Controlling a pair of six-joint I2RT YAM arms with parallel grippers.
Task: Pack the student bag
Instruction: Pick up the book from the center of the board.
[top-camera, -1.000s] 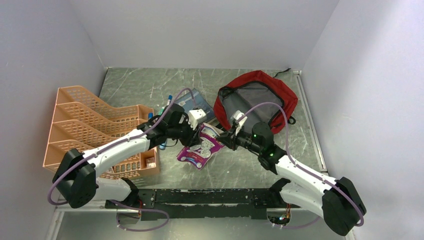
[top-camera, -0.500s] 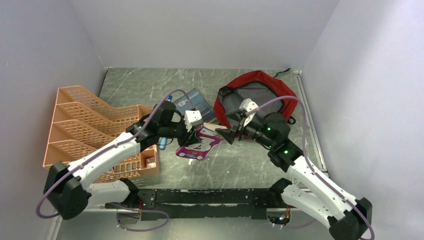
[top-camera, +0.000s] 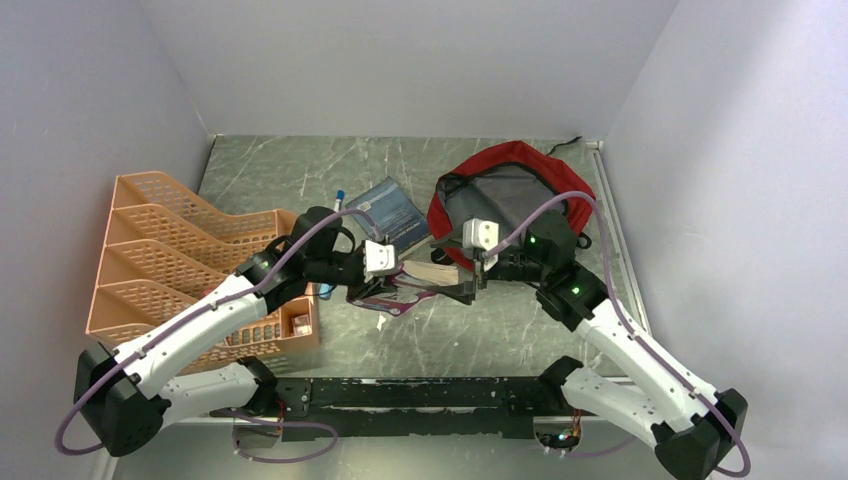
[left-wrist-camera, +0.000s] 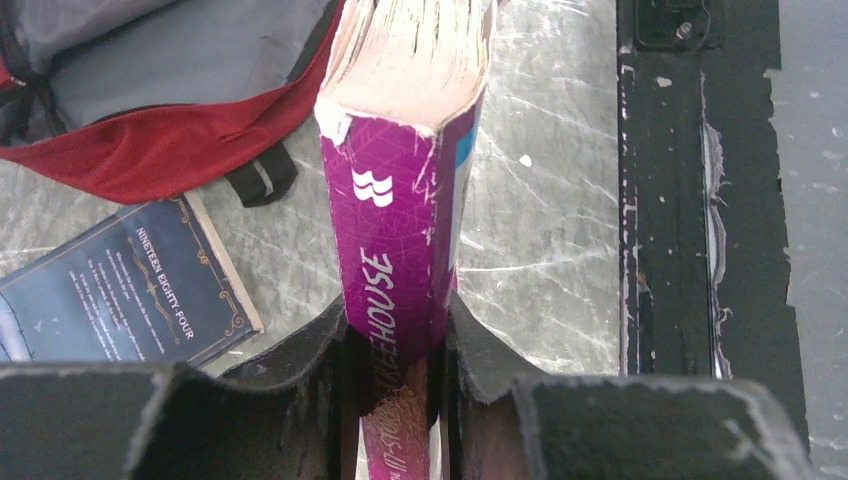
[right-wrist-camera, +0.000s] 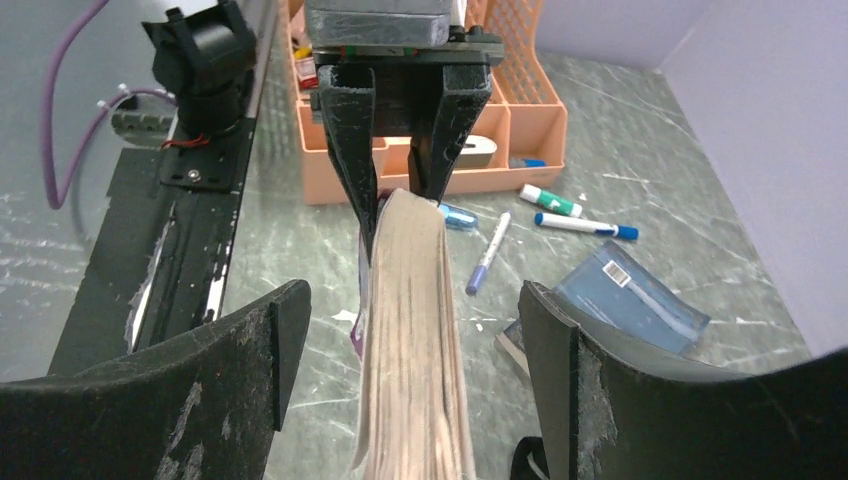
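Left wrist: my left fingers (left-wrist-camera: 300, 390) cover the lower spine of the book (left-wrist-camera: 400, 230), so only "HOUSE" of the title reads clean. The book's far end runs off the top edge. The bag (left-wrist-camera: 150, 140) is cut by the top and left edges. The blue book (left-wrist-camera: 120, 290) is cut at the left, and the print under its title is too small to read.

Right wrist: my right fingers (right-wrist-camera: 200, 390) and the book's near end are cut by the bottom edge. One finger hides a corner of the blue book. The organiser (right-wrist-camera: 520, 90) is cut at the top. A white thing (right-wrist-camera: 480, 145) in it is half hidden, and I cannot tell what it is.

Top: my left hand hides part of the book. A small box (top-camera: 300, 322) in the organiser is too small to tell.
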